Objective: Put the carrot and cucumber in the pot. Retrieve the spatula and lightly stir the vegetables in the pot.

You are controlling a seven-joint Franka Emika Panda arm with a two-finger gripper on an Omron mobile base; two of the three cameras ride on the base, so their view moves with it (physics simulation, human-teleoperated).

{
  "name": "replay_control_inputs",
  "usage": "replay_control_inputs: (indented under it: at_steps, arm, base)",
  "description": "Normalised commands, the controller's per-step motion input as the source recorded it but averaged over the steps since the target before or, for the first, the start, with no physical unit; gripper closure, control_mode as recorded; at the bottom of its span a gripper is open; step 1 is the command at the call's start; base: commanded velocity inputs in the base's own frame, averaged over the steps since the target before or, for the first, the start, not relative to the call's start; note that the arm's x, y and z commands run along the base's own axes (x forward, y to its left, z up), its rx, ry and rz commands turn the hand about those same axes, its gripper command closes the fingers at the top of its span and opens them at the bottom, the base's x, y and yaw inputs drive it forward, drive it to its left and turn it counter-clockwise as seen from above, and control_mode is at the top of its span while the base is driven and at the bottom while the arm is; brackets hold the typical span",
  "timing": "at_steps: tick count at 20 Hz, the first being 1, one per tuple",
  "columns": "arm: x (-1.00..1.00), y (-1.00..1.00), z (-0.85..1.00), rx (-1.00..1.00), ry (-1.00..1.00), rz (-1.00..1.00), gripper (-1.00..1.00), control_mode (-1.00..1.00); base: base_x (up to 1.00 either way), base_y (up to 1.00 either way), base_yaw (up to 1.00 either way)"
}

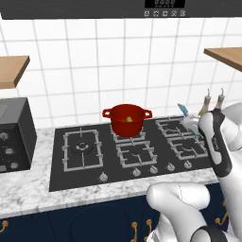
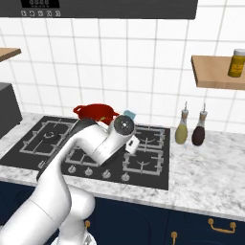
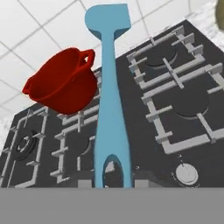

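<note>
Step in hand: spatula retrieved, now carrying it toward the pot for the stir. The pincer (image 3: 113, 186) is clenched on the handle end of the spatula (image 3: 109, 96); in the hand view the blue handle runs straight up from between the tips, its flat blade at the top. In the left base view the spatula's blade pokes up above the right-hand burners, near the two pale-topped bottles (image 1: 213, 105) at the back of the tabletop (image 1: 28, 194).

The pot (image 1: 127, 119) sits on the rear centre burner of the stove (image 1: 71, 177), upright, well apart from the spatula and to its left. A small yellow-green bit shows inside it, likely the cucumber (image 1: 128, 119). Carrot can't be made out; the pot's inside is dark, so I can't tell whether it is in there.

Judging from this, the vegetable loading looks done, or at least partly so. Next move calls for swinging the arm left over the pot's mouth, turning the blade downward, lowering it inside clear of the rim and loop handles, then a gentle sweep. Risk: knocking the pot off its grate or flicking the pieces out.
</note>
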Motion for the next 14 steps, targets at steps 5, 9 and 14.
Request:
replay_control_inputs:
  at_steps: [5, 9, 14]
  arm:
    - [0.01, 0.83, 0.38, 0.23, 0.00, 0.04, 1.00, -1.00]
    - [0.28, 0.93, 0.40, 0.10, 0.01, 0.02, 1.00, -1.00]
    - [0.30, 0.70, 0.46, 0.38, 0.12, 0.00, 1.00, -1.00]
  base:
    - [0.00, 0.00, 0.00]
    - [0.00, 0.00, 0.00]
    - [0.00, 0.00, 0.00]
